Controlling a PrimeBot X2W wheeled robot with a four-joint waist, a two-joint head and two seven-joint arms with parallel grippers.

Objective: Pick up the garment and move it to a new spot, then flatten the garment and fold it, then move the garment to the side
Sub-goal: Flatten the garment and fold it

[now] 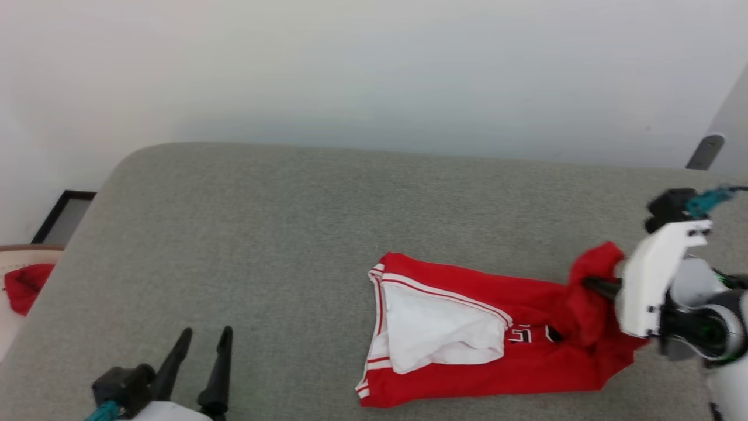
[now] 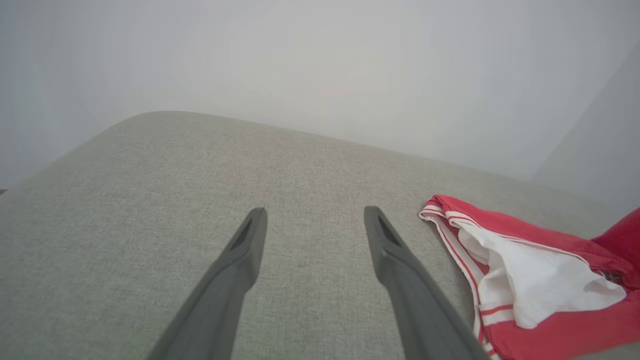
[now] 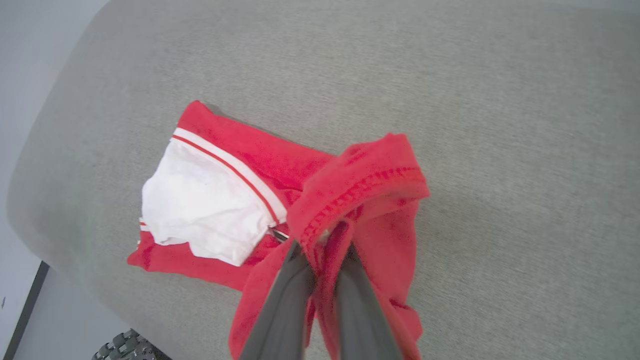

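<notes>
Garment (image 1: 467, 362), a small red jersey with a white sleeve and red-and-white striped trim, is lying crumpled on the right half of the grey fabric-covered bench (image 1: 263, 234), toward its near edge. The right claw (image 1: 590, 285) is reaching in from the right and pinching the jersey's right end. Its two dark fingers are closed almost together on a bunched red hem. That hem is standing up off the bench in a fold around the fingers, while the rest of the cloth is resting on the surface.

On the jersey's left part the white sleeve is lying folded over the red body, with scraps of black and white lettering peeking out beside it.

The left claw (image 1: 206, 333) is hanging over the bench at the near left, fingers spread wide and gripping nothing. It is sitting well apart from the jersey, with bare grey fabric stretching between them.

Past the bench's left edge, a plain red cloth bundle (image 1: 26, 286) is lying in a cream basket (image 1: 29, 248). A dark-framed panel (image 1: 64, 216) is standing near the pale wall (image 1: 374, 70).
</notes>
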